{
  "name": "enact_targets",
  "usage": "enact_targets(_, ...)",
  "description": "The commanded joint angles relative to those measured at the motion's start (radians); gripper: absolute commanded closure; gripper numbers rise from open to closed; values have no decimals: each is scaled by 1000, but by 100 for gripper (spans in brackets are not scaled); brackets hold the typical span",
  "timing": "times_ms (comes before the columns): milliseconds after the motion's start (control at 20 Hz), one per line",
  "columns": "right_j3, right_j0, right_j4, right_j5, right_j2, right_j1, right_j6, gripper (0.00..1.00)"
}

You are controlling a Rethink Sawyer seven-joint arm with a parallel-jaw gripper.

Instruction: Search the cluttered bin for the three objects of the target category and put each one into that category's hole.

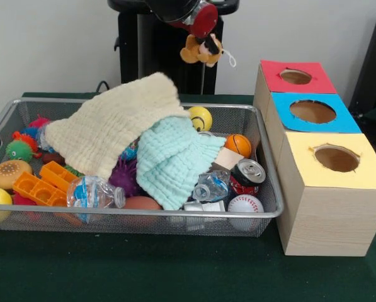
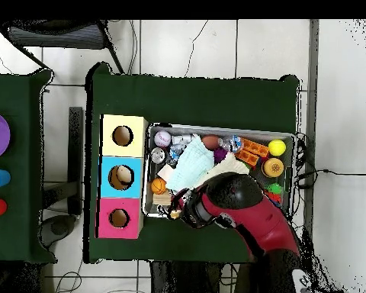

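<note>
Progress: one target is in transit, none confirmed delivered. The red and black arm's jaws (image 1: 203, 39) are closed on a small tan-orange plush figure with a white string loop (image 1: 202, 49), lifted clear above the wide shallow silver wire-mesh bin (image 1: 143, 217), at about 12 o'clock of it in the front view.

In the overhead view the gripper sits at the bin's edge nearest the base, approx beside the red-topped wooden box with a round hole (image 2: 119, 218). Blue-topped box (image 2: 123, 177) shows something pale in its hole; can't tell what. Yellow-topped box (image 2: 123, 136) looks empty.

Left: drop this toy, then find the other two. Cream knitted cloth (image 1: 115, 123) and mint muslin cloth (image 1: 175, 160) cover much of the bin, likely hiding them. All on the green desk (image 1: 175, 270).
</note>
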Motion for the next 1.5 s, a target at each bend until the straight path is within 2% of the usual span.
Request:
enact_targets(50,75,-22,-1,155,144,18,66,100)
enact_targets(250,79,-24,12,176,153,30,73,100)
enact_targets(450,115,-26,55,90,162,29,43,100)
enact_targets(550,155,-15,92,-93,156,34,15,100)
enact_targets(650,210,6,115,-263,137,17,32,100)
enact_targets(800,339,4,209,-532,174,-37,20,100)
enact_targets(950,432,-7,294,-583,219,-68,0,100)
enact_targets(1100,460,-14,294,-551,233,-88,23,100)
enact_targets(1300,411,-2,150,-328,177,-125,158,100)
enact_targets(1500,406,23,93,-166,165,-201,250,100)
